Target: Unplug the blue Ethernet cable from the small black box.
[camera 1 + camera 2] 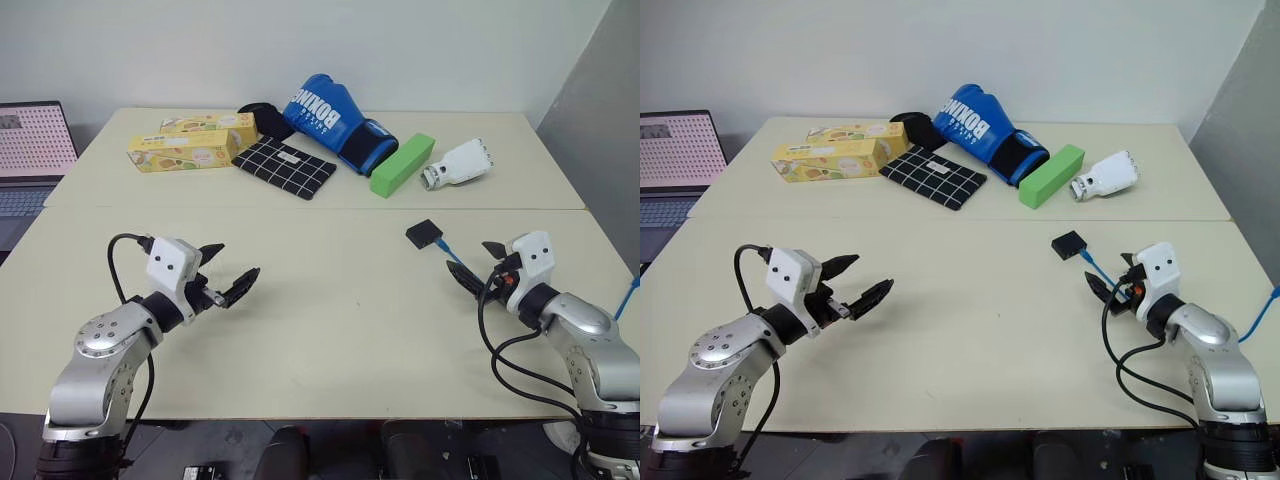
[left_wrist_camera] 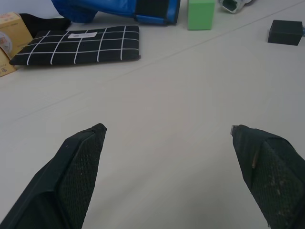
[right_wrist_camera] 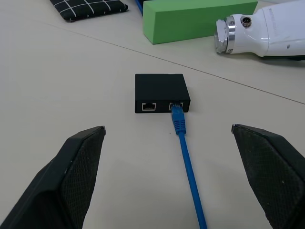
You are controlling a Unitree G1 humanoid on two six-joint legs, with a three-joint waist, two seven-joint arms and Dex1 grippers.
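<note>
Sitting on the pale desk [image 1: 330,300] toward the robot's right, the small black box [image 3: 161,92] has two ports on its near face; the blue Ethernet cable [image 3: 188,167] is plugged into one, the other port is free. The cable runs back from the box toward the right pincer [image 3: 167,181], which hovers near with its jaws wide apart, gripping nothing. Behind the box lie a green foam block [image 1: 402,164] and a white cylindrical device [image 1: 458,164]. Well apart, the left pincer [image 1: 225,272] is spread fully too, empty, above bare desk. Farther back rest a checked pouch [image 1: 284,166], a blue boxing glove [image 1: 335,118] and two yellow cartons [image 1: 190,142].
</note>
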